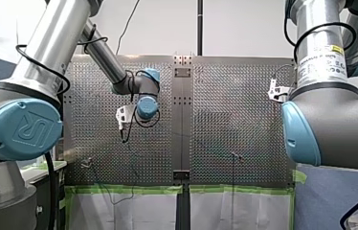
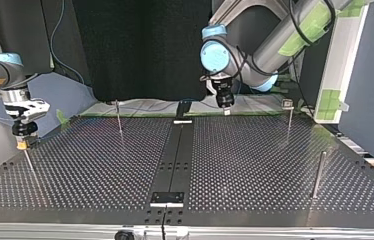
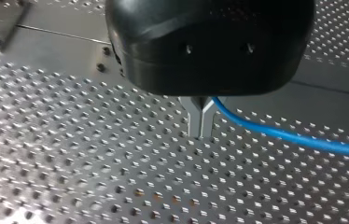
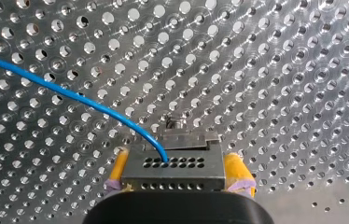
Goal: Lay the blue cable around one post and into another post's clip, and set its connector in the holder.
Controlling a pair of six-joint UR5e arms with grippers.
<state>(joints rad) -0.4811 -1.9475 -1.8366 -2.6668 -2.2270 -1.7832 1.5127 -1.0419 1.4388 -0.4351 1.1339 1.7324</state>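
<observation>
My right gripper (image 4: 178, 172) is clamping the grey perforated metal connector block (image 4: 172, 161) between yellow pads (image 4: 238, 170), thin blue cable (image 4: 70, 95) running out of it. My left gripper (image 3: 201, 123), metal fingers (image 3: 193, 116) nearly closed, is pinching that cable.

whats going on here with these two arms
Two robot arms are handling a blue cable over the perforated table. My right hand grips the cable's grey connector between its yellow pads. My left hand pinches the cable further along with its metal fingers.
</observation>
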